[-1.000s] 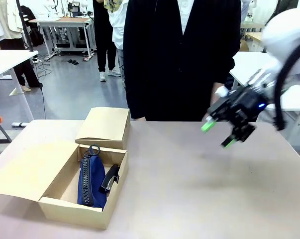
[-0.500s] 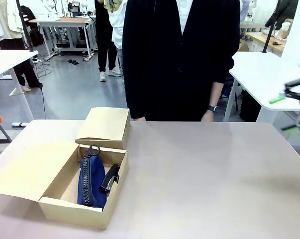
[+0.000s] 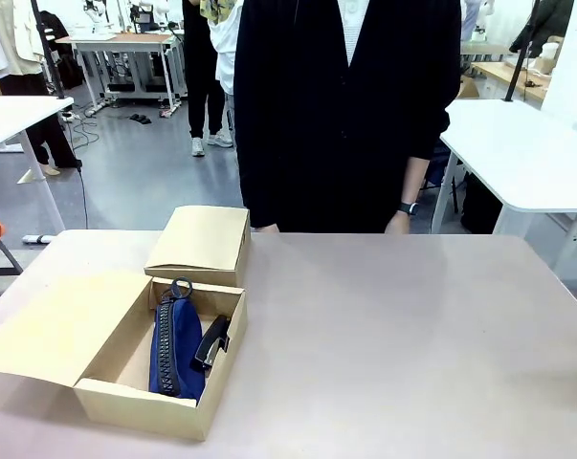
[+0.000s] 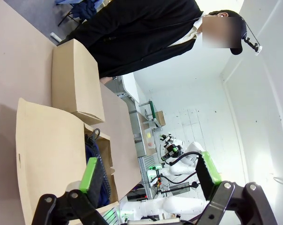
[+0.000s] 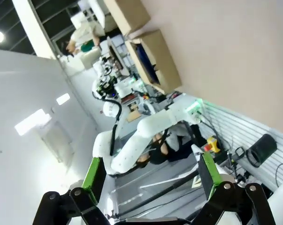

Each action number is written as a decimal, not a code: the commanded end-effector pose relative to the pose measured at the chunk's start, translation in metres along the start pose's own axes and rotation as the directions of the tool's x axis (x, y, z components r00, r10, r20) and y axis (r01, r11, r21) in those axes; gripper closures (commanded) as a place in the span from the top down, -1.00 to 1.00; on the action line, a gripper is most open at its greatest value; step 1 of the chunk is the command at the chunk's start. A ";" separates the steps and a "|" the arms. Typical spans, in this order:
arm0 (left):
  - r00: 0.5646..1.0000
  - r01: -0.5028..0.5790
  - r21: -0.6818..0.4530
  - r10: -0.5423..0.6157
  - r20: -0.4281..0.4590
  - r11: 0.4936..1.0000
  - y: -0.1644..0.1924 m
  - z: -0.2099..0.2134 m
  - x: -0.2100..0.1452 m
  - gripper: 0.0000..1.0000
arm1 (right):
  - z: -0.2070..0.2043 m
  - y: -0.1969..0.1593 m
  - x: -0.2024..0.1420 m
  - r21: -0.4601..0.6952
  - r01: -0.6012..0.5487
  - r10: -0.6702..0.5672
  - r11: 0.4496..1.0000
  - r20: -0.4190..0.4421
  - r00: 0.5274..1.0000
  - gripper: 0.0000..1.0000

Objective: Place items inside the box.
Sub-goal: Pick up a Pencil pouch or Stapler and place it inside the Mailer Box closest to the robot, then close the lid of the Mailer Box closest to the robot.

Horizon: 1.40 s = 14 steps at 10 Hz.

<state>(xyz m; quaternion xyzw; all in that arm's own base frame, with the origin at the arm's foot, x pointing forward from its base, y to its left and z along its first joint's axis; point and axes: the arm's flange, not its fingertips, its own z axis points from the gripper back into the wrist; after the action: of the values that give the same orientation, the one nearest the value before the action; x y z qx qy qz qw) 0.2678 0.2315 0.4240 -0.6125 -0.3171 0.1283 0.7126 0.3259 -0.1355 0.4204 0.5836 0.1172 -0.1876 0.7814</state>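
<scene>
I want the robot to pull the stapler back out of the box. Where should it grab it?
Probably from straight above, pinching the stapler across its narrow sides. It lies propped on the blue pouch close to the box wall, so side approaches look blocked.

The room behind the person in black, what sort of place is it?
Probably a robotics lab or workshop. White work tables stand on a bare grey floor, white robot arms sit at another bench, and on the beige table an open cardboard box holds a navy zip pouch.

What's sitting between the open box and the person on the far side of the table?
In the front view a second, closed cardboard box stands right behind the open box, toward the person; beyond it, the table is bare.
</scene>
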 end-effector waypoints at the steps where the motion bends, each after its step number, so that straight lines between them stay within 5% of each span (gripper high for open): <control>1: 1.000 0.017 -0.023 -0.017 0.016 1.000 -0.001 -0.001 0.000 1.00 | -0.007 0.019 -0.007 -0.043 -0.021 0.025 0.999 0.079 0.997 1.00; 10: 1.000 0.000 0.000 0.000 0.000 1.000 0.000 0.000 0.000 1.00 | -0.007 0.019 -0.007 -0.043 -0.021 0.025 0.999 0.079 0.997 1.00; 11: 0.969 0.247 0.036 -0.248 0.013 0.968 -0.006 -0.016 0.006 1.00 | -0.007 0.019 -0.007 -0.043 -0.021 0.025 0.999 0.079 0.997 1.00; 12: 0.865 0.500 0.001 -0.500 -0.033 0.866 -0.011 -0.032 0.007 1.00 | -0.007 0.019 -0.007 -0.043 -0.021 0.025 0.999 0.079 0.997 1.00; 13: 0.678 0.734 -0.025 -0.734 -0.032 0.679 -0.013 -0.044 0.008 1.00 | -0.007 0.019 -0.007 -0.043 -0.021 0.025 0.999 0.079 0.997 1.00; 14: 0.417 0.909 -0.012 -0.909 0.029 0.416 -0.012 -0.047 0.008 1.00 | -0.007 0.019 -0.007 -0.043 -0.021 0.025 0.999 0.079 0.997 1.00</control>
<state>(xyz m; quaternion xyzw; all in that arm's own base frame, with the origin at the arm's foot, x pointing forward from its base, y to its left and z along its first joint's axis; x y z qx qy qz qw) 0.2973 0.1951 0.4466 -0.5100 -0.4302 -0.1093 0.7368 0.3285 -0.1258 0.4352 0.5590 0.0893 -0.1846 0.8034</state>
